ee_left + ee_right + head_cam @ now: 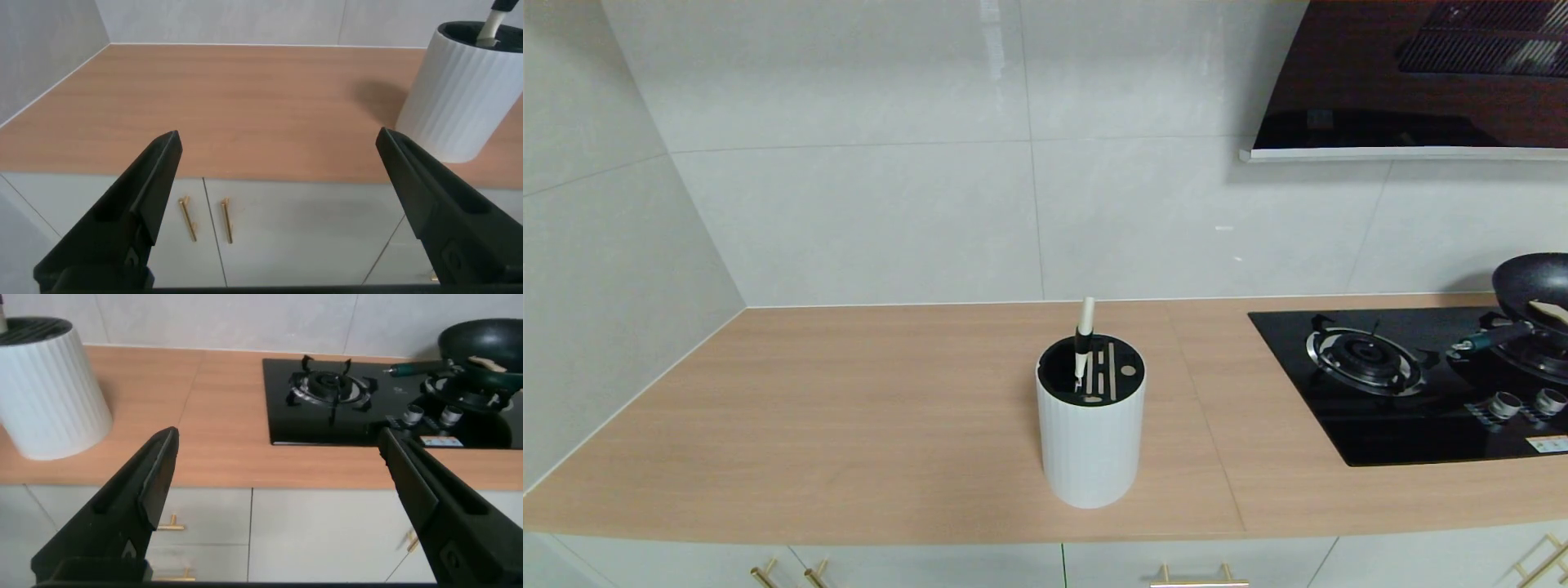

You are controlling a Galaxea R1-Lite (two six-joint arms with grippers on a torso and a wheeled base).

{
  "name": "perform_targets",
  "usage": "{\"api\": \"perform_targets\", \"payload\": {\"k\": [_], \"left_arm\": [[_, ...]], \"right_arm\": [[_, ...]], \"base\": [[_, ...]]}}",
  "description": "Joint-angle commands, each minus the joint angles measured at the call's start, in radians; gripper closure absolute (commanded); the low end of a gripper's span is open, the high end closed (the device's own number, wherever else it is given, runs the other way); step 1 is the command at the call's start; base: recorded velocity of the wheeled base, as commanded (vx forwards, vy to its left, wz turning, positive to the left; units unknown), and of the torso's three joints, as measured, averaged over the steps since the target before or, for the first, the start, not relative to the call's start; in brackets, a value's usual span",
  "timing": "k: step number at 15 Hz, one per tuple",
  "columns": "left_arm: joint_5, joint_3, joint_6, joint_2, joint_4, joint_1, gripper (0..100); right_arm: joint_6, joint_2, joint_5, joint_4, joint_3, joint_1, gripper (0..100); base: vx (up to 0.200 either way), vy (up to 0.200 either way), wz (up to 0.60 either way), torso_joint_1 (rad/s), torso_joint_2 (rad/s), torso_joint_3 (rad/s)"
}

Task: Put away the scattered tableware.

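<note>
Countertop (849,425) with ribbed white holder (1092,445) near centre, claws released.
Left gripper (278,139) and right gripper (278,437) spread wide, empty, before the near edge. Slim utensil (1085,327) upright in a holder slot: likely light, stiff, smooth; take by the cream handle above the black collar.

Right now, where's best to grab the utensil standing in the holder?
Probably its white handle, from above: it stands nearly upright, clear of the rim of the holder, while the lower end sits down inside.
</note>
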Motion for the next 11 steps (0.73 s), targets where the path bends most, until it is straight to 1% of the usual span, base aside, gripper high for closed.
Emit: {"api": "perform_targets", "payload": {"k": [1, 3, 4, 5, 11], "left_arm": [[0.0, 0.0, 0.0, 0.002, -0.001, 0.0, 0], [0.0, 0.0, 0.0, 0.002, -0.001, 0.0, 0], [0.0, 0.0, 0.0, 0.002, -0.002, 0.0, 0], [0.0, 0.0, 0.0, 0.002, -0.002, 0.002, 0], [0.0, 0.0, 0.0, 0.002, -0.001, 0.0, 0]], "right_arm": [[-0.003, 0.003, 0.021, 0.0, -0.002, 0.0, 0], [0.006, 0.001, 0.018, -0.003, 0.0, 0.0, 0], [0.047, 0.001, 0.018, -0.006, 0.0, 0.002, 0], [0.058, 0.001, 0.018, -0.008, 0.0, 0.002, 0], [0.058, 0.001, 0.015, -0.009, 0.0, 0.0, 0]], "base": [[0.0, 0.0, 0.0, 0.0, 0.0, 0.0], [0.0, 0.0, 0.0, 0.0, 0.0, 0.0], [0.0, 0.0, 0.0, 0.0, 0.0, 0.0], [0.0, 0.0, 0.0, 0.0, 0.0, 0.0], [0.0, 0.0, 0.0, 0.0, 0.0, 0.0]]}}
